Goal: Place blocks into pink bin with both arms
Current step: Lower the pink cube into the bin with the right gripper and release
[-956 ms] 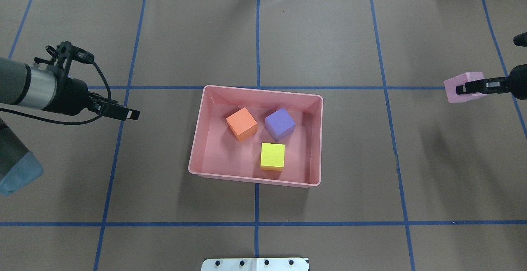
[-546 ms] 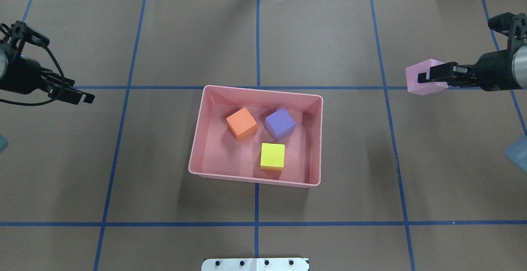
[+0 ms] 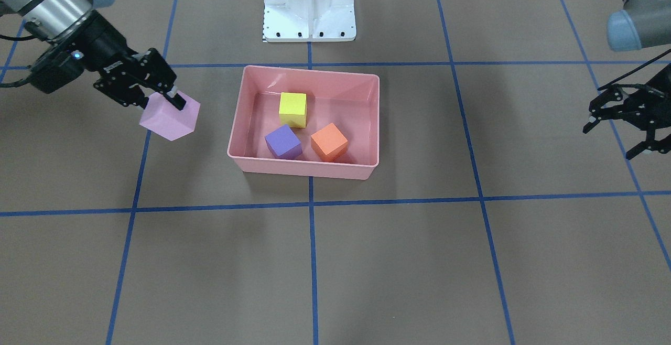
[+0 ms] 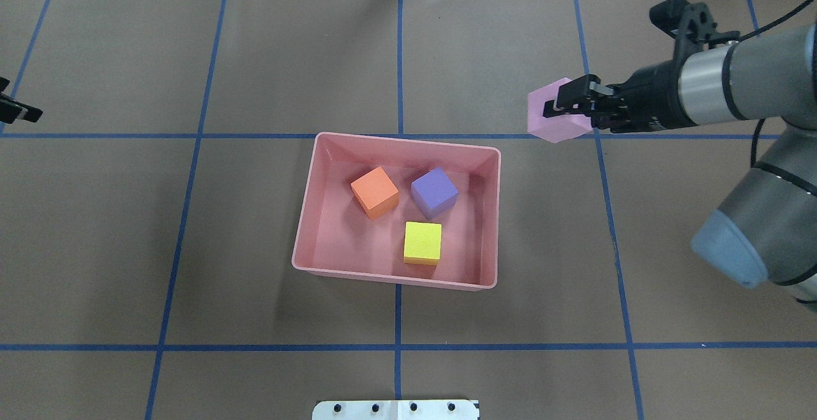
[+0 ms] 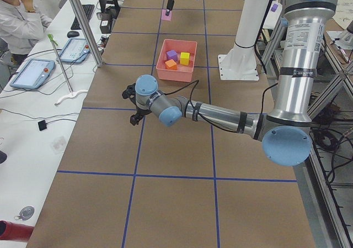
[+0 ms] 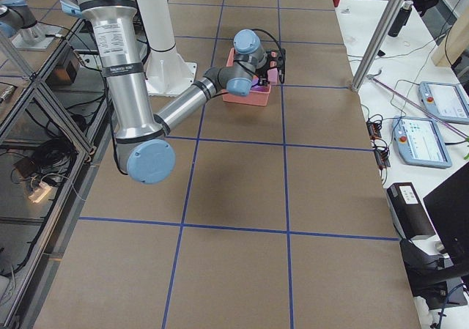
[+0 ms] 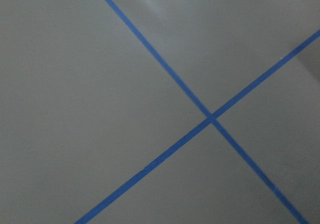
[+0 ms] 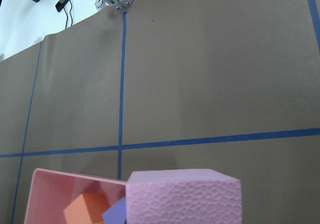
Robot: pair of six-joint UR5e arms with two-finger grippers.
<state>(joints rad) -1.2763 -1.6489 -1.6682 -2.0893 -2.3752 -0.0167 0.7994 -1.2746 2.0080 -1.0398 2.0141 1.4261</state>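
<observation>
Moved: over the last half second my right gripper (image 4: 555,108) has swung in from the table's right edge toward the pink bin (image 4: 396,141), bringing the light pink block (image 4: 550,129) with it. My left gripper (image 3: 609,141) has backed off to the left, and only its tip shows at the overhead view's edge.
Base plate: the white base plate (image 4: 396,410) is nearest me, on the centre tape line.
Yellow block: the yellow block (image 4: 422,242) lies flat on the bin floor. It is the closest to me of the three inside, by the near wall.
Orange block: the orange block (image 4: 374,191) lies further in, left of centre, turned a little askew and clear of the other two.
Purple block: the purple block (image 4: 434,191) is beside the orange one on its right, with a gap between them, just beyond the yellow one.
Pink bin: it stands mid-table on the centre tape line with three blocks inside.
Light pink block: it is outside the bin, beyond the far right corner, tilted in the grip and off the table.
Right gripper: it is clenched on the light pink block. Its wrist camera has the block's pebbled face low in view, with a bin corner and the orange and purple blocks beneath.
Left gripper: its fingers are spread and carry nothing, well apart from the bin. Its wrist camera sees only paper and a tape crossing.
Table: I see brown paper (image 4: 191,247) marked with a blue tape grid.
Operator: farthest off, in the left side view, a person (image 5: 16,16) in white sits at the side bench.
</observation>
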